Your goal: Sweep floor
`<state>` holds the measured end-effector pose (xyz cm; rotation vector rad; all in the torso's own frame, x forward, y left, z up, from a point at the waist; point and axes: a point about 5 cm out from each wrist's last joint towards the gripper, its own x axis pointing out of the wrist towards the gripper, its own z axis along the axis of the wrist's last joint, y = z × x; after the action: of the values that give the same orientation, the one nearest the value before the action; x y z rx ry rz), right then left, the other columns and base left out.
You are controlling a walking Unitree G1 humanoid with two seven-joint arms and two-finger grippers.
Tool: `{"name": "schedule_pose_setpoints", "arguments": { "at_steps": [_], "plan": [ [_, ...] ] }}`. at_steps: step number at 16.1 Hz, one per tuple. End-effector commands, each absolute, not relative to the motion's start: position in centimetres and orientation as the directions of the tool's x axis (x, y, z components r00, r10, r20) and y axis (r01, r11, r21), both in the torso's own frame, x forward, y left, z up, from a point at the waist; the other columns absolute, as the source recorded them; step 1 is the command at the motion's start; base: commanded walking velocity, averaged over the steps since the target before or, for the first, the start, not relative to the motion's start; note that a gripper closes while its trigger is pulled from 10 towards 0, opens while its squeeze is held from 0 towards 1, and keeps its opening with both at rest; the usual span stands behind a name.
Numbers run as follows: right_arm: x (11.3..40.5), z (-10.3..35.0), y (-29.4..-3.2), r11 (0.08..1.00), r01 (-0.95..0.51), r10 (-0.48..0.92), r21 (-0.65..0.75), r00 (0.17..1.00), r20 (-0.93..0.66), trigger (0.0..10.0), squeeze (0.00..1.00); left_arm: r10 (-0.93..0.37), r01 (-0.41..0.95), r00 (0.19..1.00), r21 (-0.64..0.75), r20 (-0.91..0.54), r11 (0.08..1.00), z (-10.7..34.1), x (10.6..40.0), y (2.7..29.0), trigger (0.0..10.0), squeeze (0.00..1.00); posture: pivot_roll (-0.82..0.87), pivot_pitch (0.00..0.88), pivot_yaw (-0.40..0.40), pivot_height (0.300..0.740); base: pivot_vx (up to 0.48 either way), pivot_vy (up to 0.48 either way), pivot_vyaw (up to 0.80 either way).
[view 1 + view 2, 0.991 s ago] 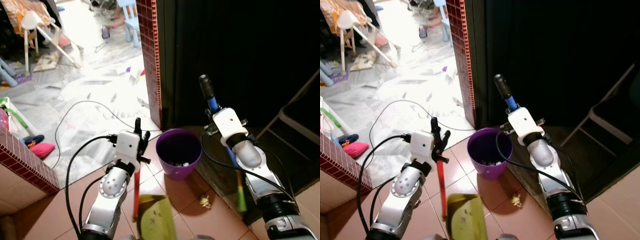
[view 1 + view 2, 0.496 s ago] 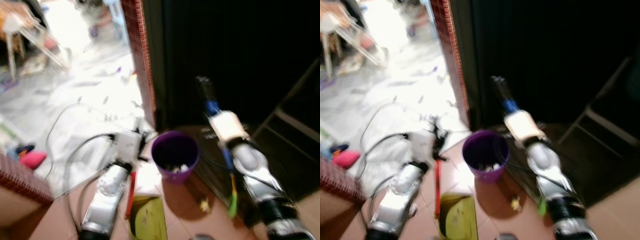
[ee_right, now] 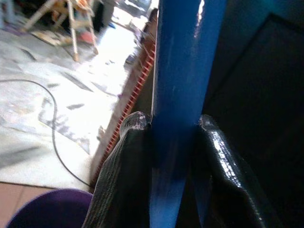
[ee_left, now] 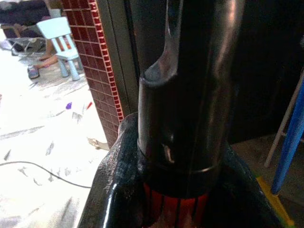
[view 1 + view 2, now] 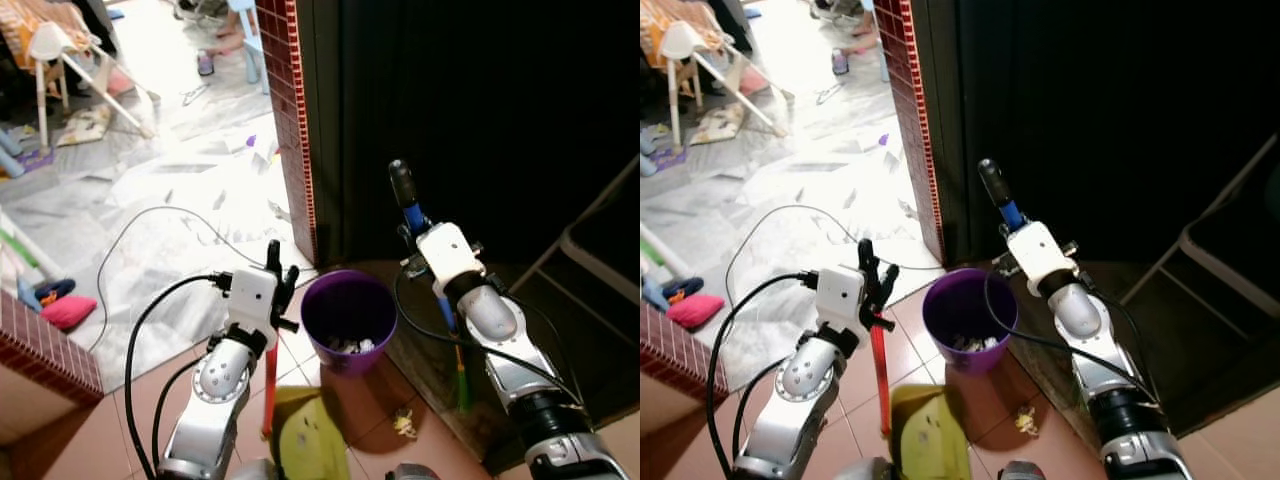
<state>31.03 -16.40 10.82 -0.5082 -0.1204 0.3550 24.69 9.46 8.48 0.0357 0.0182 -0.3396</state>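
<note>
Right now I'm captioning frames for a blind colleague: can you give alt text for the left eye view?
The left gripper holds a red dustpan handle and the right gripper a blue broom handle, either side of a purple bin on terracotta tiles. A yellow-green dustpan lies below, a crumpled scrap nearby.

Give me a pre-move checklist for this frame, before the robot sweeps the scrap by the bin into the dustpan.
1. Right end effector clamped on the broom handle: ok, both fingers press the blue shaft.
2. Left end effector clamped on the dustpan handle: ok.
3. Dustpan down on the tiles: cannot tell, its lower edge is cut off.
4. Scrap on open floor to the right of the dustpan: ok.
5. Purple bin apart from the scrap: ok, but close, so the stroke has little room.
6. Cable on the pale floor away from the sweep path: ok.
</note>
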Motion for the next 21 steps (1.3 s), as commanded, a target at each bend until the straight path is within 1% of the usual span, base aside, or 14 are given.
{"name": "schedule_pose_setpoints", "arguments": {
  "at_steps": [1, 4, 7, 8, 13, 16, 18, 20, 21],
  "plan": [
    [31.5, 11.8, -15.8, 0.798, -0.311, 0.399, -0.516, 0.914, 0.066, 10.0, 0.00, -0.307, 0.306, 0.952, 0.049, 0.007, 0.951, 9.4, 24.8, 10.1, 10.0, 0.00, -0.07, 0.000, 0.073, 0.740, 0.000, 0.000, 0.00],
    [31.8, 11.7, -15.7, 0.786, -0.327, 0.415, -0.524, 0.908, 0.057, 10.0, 0.00, -0.273, 0.273, 0.962, 0.017, -0.018, 0.962, 9.3, 25.0, 11.2, 10.0, 0.00, -0.06, 0.000, 0.077, 0.740, 0.000, 0.000, 0.00],
    [31.7, 11.7, -16.1, 0.775, -0.337, 0.430, -0.535, 0.901, 0.055, 10.0, 0.00, -0.233, 0.233, 0.972, 0.024, -0.002, 0.972, 9.8, 25.3, 12.1, 10.0, 0.00, -0.06, 0.000, 0.078, 0.740, 0.000, 0.000, 0.00],
    [31.6, 11.9, -16.2, 0.769, -0.355, 0.455, -0.532, 0.888, 0.065, 10.0, 0.00, -0.224, 0.224, 0.975, 0.027, 0.006, 0.974, 10.2, 25.4, 12.4, 10.0, 0.00, -0.06, 0.002, 0.079, 0.740, 0.000, 0.000, 0.00],
    [31.5, 12.1, -15.0, 0.740, -0.441, 0.548, -0.507, 0.833, 0.077, 10.0, 0.00, -0.207, 0.206, 0.978, 0.049, 0.009, 0.977, 11.0, 25.5, 13.5, 10.0, 0.00, -0.03, 0.065, 0.088, 0.740, 0.000, 0.000, 0.00],
    [31.8, 11.5, -13.6, 0.711, -0.513, 0.607, -0.481, 0.793, 0.050, 10.0, 0.00, -0.201, 0.201, 0.980, 0.055, -0.006, 0.978, 11.5, 24.6, 14.1, 10.0, 0.00, 0.02, 0.116, 0.100, 0.740, 0.000, 0.000, 0.00],
    [32.1, 11.5, -13.6, 0.707, -0.515, 0.604, -0.484, 0.796, 0.035, 10.0, 0.00, -0.199, 0.199, 0.980, 0.060, -0.018, 0.978, 11.6, 24.1, 14.4, 10.0, 0.00, 0.03, 0.133, 0.104, 0.740, 0.000, 0.000, 0.00],
    [32.7, 11.6, -14.4, 0.677, -0.485, 0.586, -0.553, 0.810, 0.007, 10.0, 0.00, -0.192, 0.193, 0.981, 0.066, -0.033, 0.979, 11.7, 23.6, 14.9, 10.0, 0.00, 0.04, 0.148, 0.110, 0.740, 0.000, 0.000, 0.00],
    [32.9, 11.8, -14.8, 0.694, -0.462, 0.568, -0.553, 0.822, 0.027, 10.0, 0.00, -0.191, 0.193, 0.981, 0.068, -0.036, 0.979, 11.8, 23.4, 14.9, 10.0, 0.00, 0.05, 0.149, 0.112, 0.740, 0.000, 0.000, 0.00]
  ]
}}
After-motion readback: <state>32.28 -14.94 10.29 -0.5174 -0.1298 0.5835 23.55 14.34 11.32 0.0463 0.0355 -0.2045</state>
